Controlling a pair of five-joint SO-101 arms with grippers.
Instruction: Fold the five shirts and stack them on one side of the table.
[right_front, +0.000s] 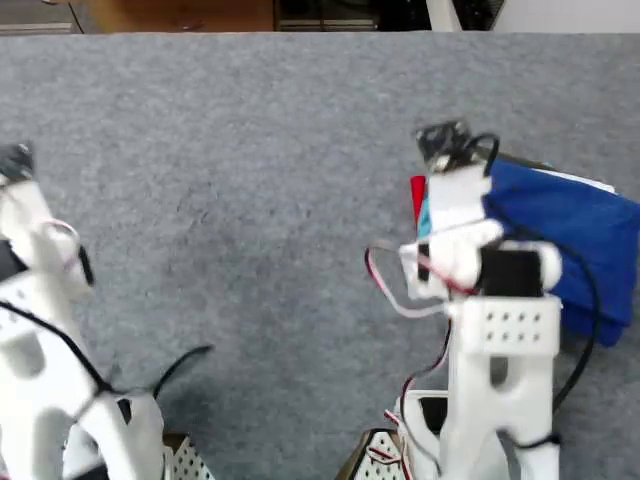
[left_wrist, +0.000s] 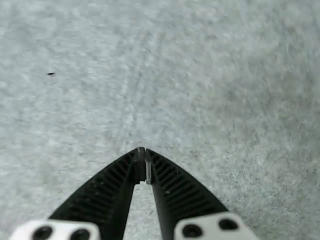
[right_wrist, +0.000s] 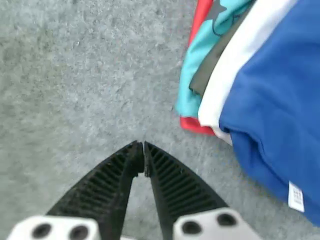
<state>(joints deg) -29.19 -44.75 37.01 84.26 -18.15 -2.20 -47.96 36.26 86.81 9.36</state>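
Both grippers are shut tight and empty: the right gripper (right_wrist: 144, 148) just beside the stack of folded shirts (right_wrist: 260, 95), the left gripper (left_wrist: 142, 154) well apart from it. The stack should not be bumped when the arms are lifted away

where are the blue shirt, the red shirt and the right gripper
blue shirt (right_front: 575, 235), high view, middle of its upper surface
red shirt (right_wrist: 196, 126), right wrist view, its exposed edge
right gripper (right_wrist: 144, 146), right wrist view, where the tips of its shut fingers meet
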